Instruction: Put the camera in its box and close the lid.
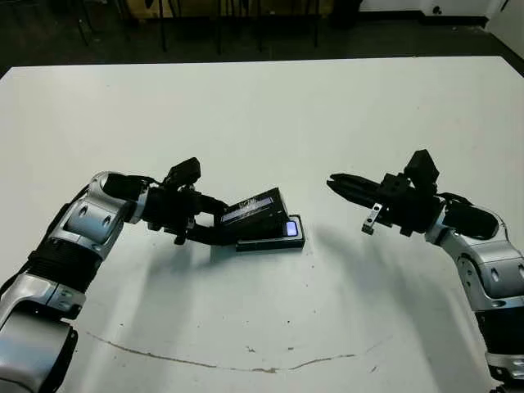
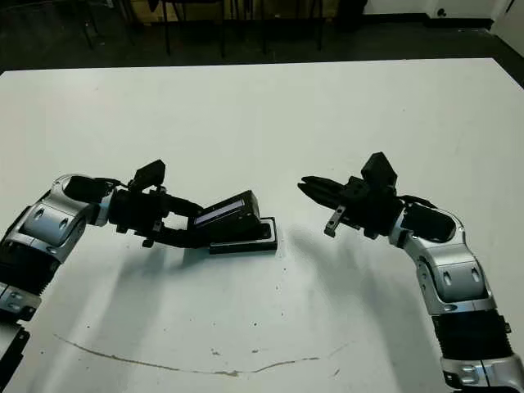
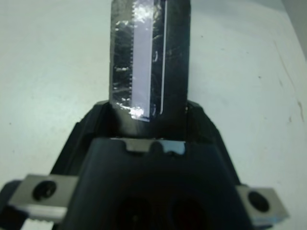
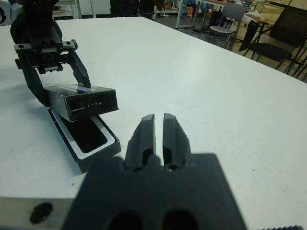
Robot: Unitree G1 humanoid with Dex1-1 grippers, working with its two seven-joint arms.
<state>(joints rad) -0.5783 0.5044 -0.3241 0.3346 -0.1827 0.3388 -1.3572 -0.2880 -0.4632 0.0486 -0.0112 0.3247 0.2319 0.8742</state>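
Observation:
The box, a black tray with white lining, lies flat on the table near the middle. The camera lies inside it, and its bluish spot shows at the end toward my right arm. My left gripper is shut on the lid, a black cover with a pale stripe. The lid is tilted over the box, its far end raised and its near edge low by the box's left side. To the right of the box my right gripper hovers above the table, shut and empty.
A thin curved dark line marks the table near its front edge. Chairs and dark floor lie beyond the far side of the table. White tabletop surrounds the box on all sides.

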